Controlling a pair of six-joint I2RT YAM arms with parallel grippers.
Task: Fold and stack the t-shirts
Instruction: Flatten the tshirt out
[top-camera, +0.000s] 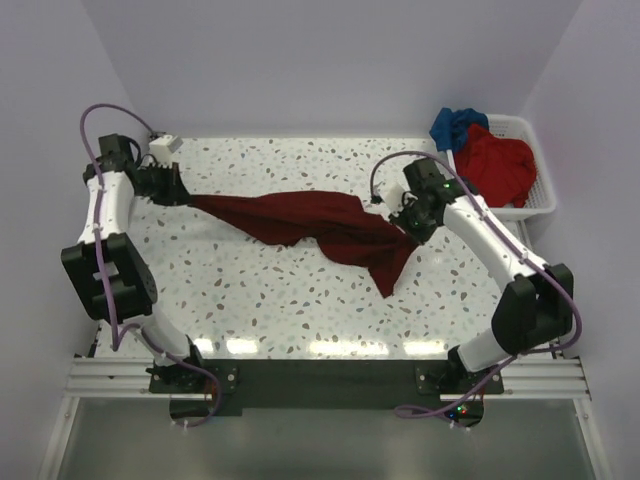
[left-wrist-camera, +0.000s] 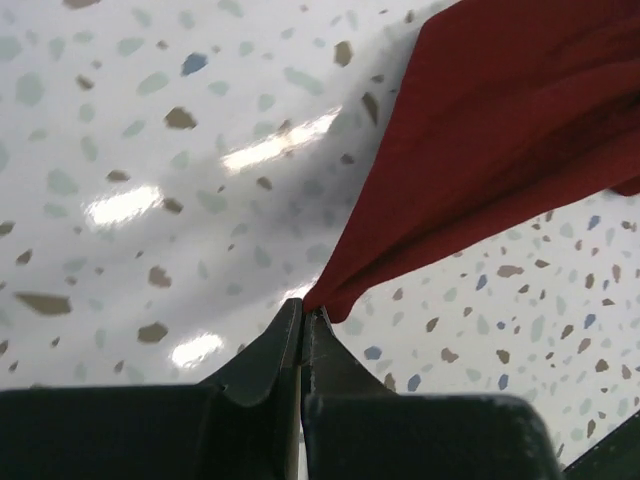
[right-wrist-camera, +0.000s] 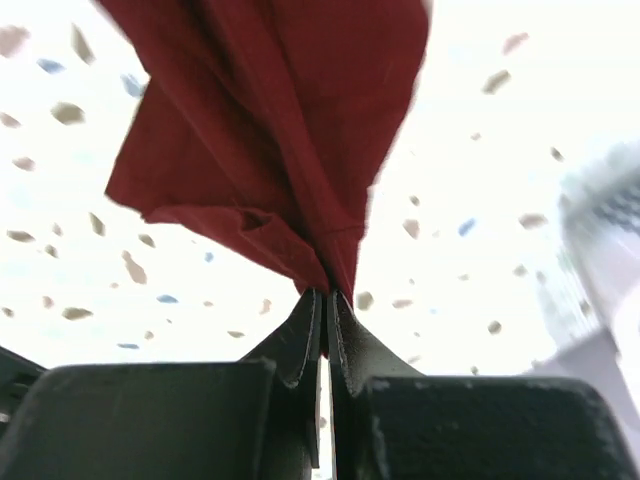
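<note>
The dark maroon t-shirt (top-camera: 310, 225) hangs stretched between both grippers above the speckled table, sagging to a point at the lower right. My left gripper (top-camera: 185, 195) is shut on its left corner; the left wrist view shows the cloth (left-wrist-camera: 500, 140) pinched at the fingertips (left-wrist-camera: 303, 312). My right gripper (top-camera: 402, 222) is shut on its right end; the right wrist view shows bunched cloth (right-wrist-camera: 270, 130) running into the closed fingertips (right-wrist-camera: 325, 295). The brighter red t-shirt (top-camera: 495, 165) and the blue t-shirt (top-camera: 455, 125) lie in the basket at the back right.
The white slatted basket (top-camera: 540, 195) stands at the back right corner of the table, just beyond the right arm. A small white camera housing sits on the wrist of the left arm. Walls close in on three sides.
</note>
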